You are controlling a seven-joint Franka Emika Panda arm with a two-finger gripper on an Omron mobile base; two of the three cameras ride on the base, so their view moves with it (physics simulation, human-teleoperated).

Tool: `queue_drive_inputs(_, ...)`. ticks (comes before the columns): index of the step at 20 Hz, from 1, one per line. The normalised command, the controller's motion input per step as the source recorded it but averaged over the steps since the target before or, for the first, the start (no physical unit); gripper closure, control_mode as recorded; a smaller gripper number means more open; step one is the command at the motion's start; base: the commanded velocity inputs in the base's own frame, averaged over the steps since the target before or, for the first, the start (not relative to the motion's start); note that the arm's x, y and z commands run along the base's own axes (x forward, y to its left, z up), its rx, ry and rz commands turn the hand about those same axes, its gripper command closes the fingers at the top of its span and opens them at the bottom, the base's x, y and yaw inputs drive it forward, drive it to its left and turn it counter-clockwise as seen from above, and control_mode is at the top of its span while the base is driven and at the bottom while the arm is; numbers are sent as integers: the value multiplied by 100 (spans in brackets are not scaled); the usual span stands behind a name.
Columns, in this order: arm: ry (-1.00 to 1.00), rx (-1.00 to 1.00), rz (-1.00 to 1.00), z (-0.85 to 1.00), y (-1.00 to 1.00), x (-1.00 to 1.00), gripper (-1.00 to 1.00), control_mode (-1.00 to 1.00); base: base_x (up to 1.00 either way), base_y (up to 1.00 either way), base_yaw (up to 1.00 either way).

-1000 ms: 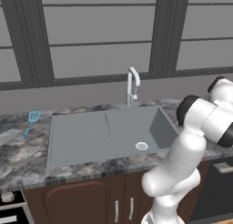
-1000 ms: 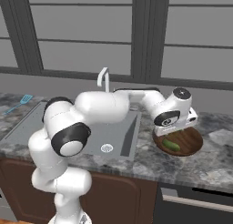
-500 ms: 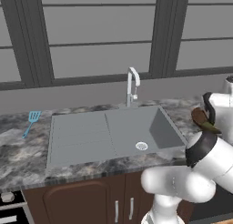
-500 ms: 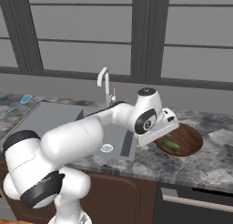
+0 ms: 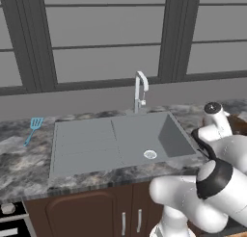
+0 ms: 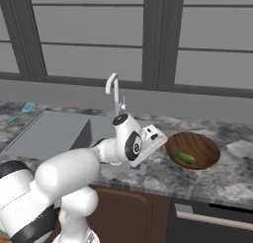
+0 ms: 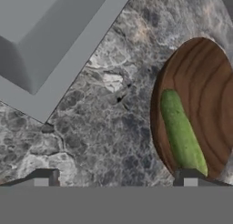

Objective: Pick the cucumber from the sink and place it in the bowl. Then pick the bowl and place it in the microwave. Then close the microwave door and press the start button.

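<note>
The dark brown wooden bowl (image 6: pixel 197 147) (image 7: pixel 207 91) sits on the marble counter to the right of the grey sink (image 5: pixel 120 139) (image 6: pixel 54 133) (image 7: pixel 41 32). The green cucumber (image 6: pixel 186 157) (image 7: pixel 182 134) lies inside the bowl near its left rim. My gripper (image 6: pixel 159 140) (image 7: pixel 117 178) is open with nothing between its fingers. It hovers well above the counter between the sink's corner and the bowl, just left of the bowl's rim. Both fingertips are in the air, clear of the bowl. A sliver of the bowl (image 5: pixel 238 125) shows behind my arm. The microwave and its door are out of view.
A chrome faucet (image 5: pixel 140 89) (image 6: pixel 114 89) rises behind the sink. A blue spatula (image 5: pixel 33 127) (image 6: pixel 22 110) lies on the counter at far left. Dark window frames line the back wall. My own arm bulks in front of the counter edge.
My hand has drawn back left and toward my base, from over the bowl to above the counter beside its rim. The arm has folded down. The cucumber stays in the bowl.
</note>
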Motion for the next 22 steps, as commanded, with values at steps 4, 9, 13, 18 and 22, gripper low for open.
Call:
queue_drive_inputs(4, -7, 0, 0, -17, -29, 57, -100, -100, 0, 0, 0)
queue_drive_inputs(9, -2, 0, 0, -25, -27, 46, -100, -100, 0, 0, 0)
queue_drive_inputs(13, 0, 0, 0, -36, -28, 32, -100, -100, 0, 0, 0)
queue_drive_inputs(18, 0, 0, 0, -35, -25, 31, -100, -100, 0, 0, 0)
queue_drive_inputs(22, 0, 0, 0, -20, -28, 27, -100, -100, 0, 0, 0)
